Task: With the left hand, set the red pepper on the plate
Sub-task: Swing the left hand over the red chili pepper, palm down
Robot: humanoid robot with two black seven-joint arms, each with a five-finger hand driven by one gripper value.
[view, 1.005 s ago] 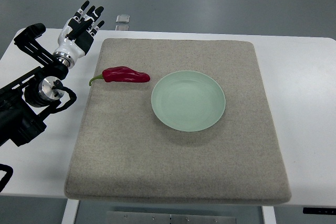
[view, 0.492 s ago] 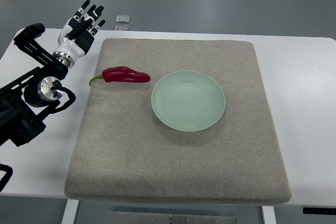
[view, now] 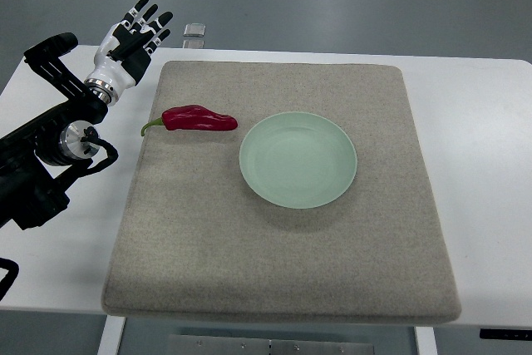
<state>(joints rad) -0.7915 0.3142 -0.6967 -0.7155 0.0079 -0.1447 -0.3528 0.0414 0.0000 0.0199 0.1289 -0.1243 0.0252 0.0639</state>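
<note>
left hand [view: 131, 37]: fingers spread, holding nothing, raised over bench [view: 465, 106] corner, likely staging a reach | red pepper [view: 197, 119]: flat on mat [view: 274, 272], stem toward hand, just left of plate [view: 298, 160], not touching | plate: bare, mid-mat

One red pepper [view: 199, 119], one pale green plate [view: 298, 160] and one grey felt mat [view: 283, 255] — all on a single white worktop [view: 482, 164]. One small clear object [view: 194, 32] sits at 11 o'clock — and one robot hand [view: 129, 41] shows.
</note>
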